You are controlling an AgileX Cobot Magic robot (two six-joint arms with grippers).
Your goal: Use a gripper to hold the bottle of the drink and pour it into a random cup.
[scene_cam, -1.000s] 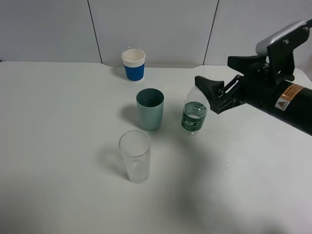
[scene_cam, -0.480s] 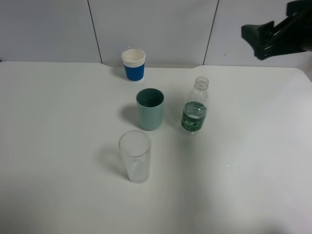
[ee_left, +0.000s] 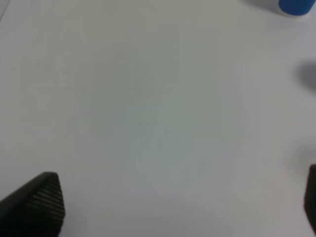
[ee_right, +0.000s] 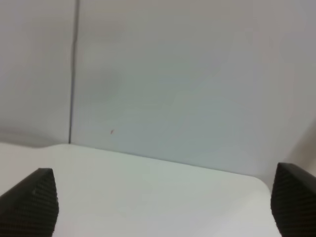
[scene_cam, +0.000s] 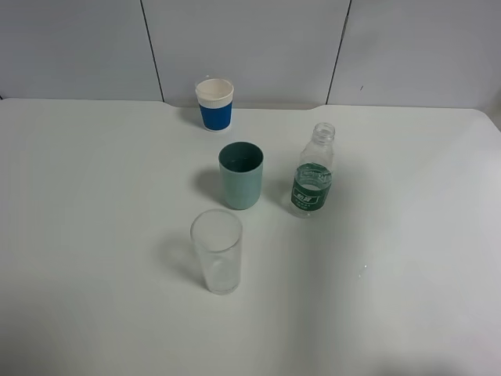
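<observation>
Four vessels stand on the broad white bench [scene_cam: 94, 235], the largest thing before me, backed by a pale grey panelled wall [scene_cam: 250, 47] with dark seams. Neither of my arms shows in the high view.

Tallest of the vessels is the small clear plastic bottle of the drink [scene_cam: 315, 170], with a dark green label and white marks; it stands upright and uncapped, right of the middle of the bench. Just beside it, on its left and not touching, stands the opaque teal-green plastic cup [scene_cam: 241, 175], upright, its inside darker. In front of that cup, nearer the camera and a little to the left, stands a clear glass tumbler [scene_cam: 217, 251], upright and apart from the others. Behind the teal cup, near the wall, is a blue-and-white paper cup [scene_cam: 214, 103], the smallest of the four; a sliver of its blue side shows at the edge of my left wrist view [ee_left: 295, 7].

My right gripper [ee_right: 163, 207] faces the wall over the far edge of the bench, its jaws spread wide with nothing between them. My left gripper [ee_left: 182, 202] hangs over bare bench, its jaws likewise wide apart, holding nothing.
</observation>
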